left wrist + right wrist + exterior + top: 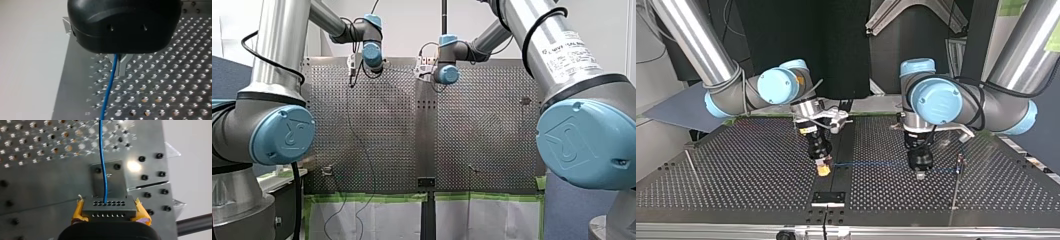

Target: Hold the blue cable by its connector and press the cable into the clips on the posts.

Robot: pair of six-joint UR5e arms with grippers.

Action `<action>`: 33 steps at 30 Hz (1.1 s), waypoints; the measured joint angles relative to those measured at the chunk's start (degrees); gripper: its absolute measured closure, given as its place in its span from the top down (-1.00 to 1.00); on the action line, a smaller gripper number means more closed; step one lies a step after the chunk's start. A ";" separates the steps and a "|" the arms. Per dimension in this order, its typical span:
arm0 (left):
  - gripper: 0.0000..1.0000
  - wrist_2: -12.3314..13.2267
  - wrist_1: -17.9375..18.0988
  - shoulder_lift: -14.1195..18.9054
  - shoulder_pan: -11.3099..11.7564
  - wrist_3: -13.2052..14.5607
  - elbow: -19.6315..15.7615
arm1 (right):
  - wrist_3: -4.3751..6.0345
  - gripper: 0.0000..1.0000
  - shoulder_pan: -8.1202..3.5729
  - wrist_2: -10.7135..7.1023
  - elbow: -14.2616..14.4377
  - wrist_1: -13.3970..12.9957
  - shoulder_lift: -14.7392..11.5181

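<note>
In the top view, my right gripper [823,169] hangs over the perforated table [736,170] just left of the view's centre. It points straight down, with its tip close above the surface. The right wrist view shows its 2 yellow pads [79,210] clenched on the grey connector [109,208] — 1 pad against each short end, the block sitting squarely between them. The connector's face carries 2 rows of small holes. The blue cable [103,157] leaves 1 hole in the row farther from the gripper, a little off the block's middle. From there it runs straight ahead of the gripper, passing over a small bolted grey plate [116,182].

In the top view the cable stretches level and fairly taut toward the view's right, just above the table, to the tip of my left gripper [920,174], which is black and also points down. In the left wrist view the cable comes out from under that gripper's black housing and slants away over the table. Whether this gripper is clamped on the cable, I cannot tell. Further right, the cable reaches a thin post [961,161] — it is too small there to tell whether it is caught at the post's top.
</note>
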 joint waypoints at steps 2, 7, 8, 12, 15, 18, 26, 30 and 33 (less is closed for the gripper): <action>-1.00 0.00 0.99 0.00 -0.22 0.08 -1.00 | 0.10 -1.00 -0.11 0.06 0.95 0.03 0.00; -1.00 0.01 3.71 -0.30 -0.93 0.61 -3.74 | 0.24 -1.00 -0.76 0.58 3.87 -0.11 -0.06; -1.00 0.04 4.17 -0.55 -1.11 0.66 -4.14 | 0.22 -1.00 -0.91 0.68 4.45 -0.11 -0.07; -1.00 0.12 4.65 -2.44 -2.38 1.25 -5.08 | 0.14 -1.00 -1.46 0.97 6.60 -0.13 -0.10; -1.00 -0.65 4.78 -3.94 -3.72 1.78 -5.52 | 0.17 -1.00 -1.69 1.10 8.11 -0.15 -0.11; -1.00 -1.56 5.11 -5.42 -5.12 1.99 -5.80 | 0.20 -1.00 -1.78 1.16 9.76 -0.16 -0.10; -1.00 -2.60 8.10 -8.63 -7.55 1.90 -8.71 | -1.01 -1.00 -2.72 3.38 14.21 -0.40 -0.09; -1.00 -2.77 10.57 -9.83 -8.24 1.64 -11.05 | -1.82 -1.00 -3.15 4.66 16.60 -0.60 -0.10; -1.00 -2.71 12.20 -10.24 -8.60 1.55 -12.45 | -2.48 -1.00 -3.42 5.74 18.32 -0.74 -0.10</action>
